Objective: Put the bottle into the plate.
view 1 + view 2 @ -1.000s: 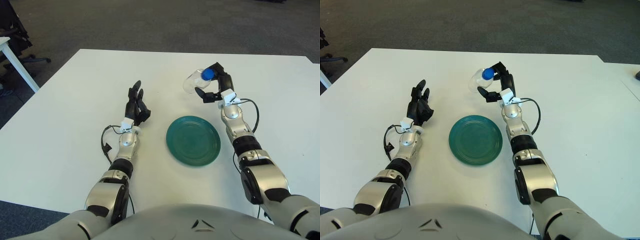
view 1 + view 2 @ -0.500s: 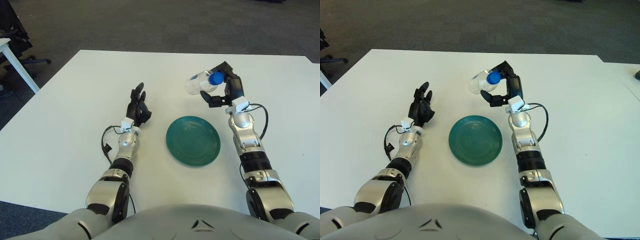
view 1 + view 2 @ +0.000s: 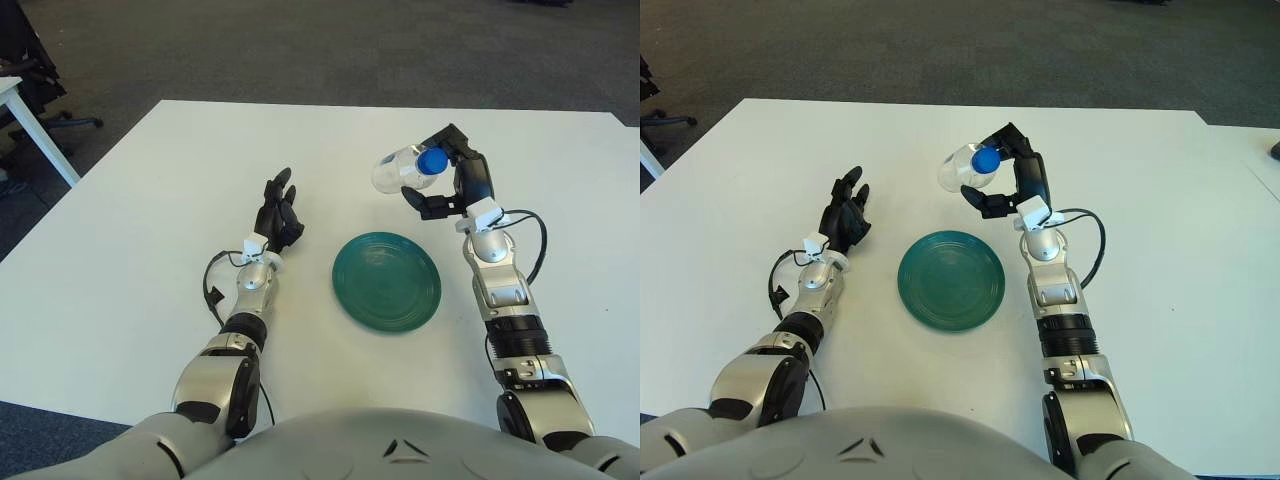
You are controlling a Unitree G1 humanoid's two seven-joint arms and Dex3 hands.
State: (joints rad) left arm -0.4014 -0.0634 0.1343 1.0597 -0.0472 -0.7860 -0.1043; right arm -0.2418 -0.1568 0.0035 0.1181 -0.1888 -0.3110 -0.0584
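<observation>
A clear plastic bottle (image 3: 397,170) with a blue cap lies sideways in my right hand (image 3: 448,180), which is shut on it and holds it above the table, behind and to the right of the plate. The cap end points toward me. The green plate (image 3: 386,281) sits flat on the white table (image 3: 130,250) in front of me, with nothing on it. My left hand (image 3: 277,216) hovers above the table to the left of the plate, fingers relaxed and holding nothing.
The white table ends at a far edge with dark carpet beyond. A second white table's corner and office chairs (image 3: 30,70) stand at the far left.
My right hand has lifted the bottle up and moved it slightly right and toward me. My left hand has stayed in place above the table.
</observation>
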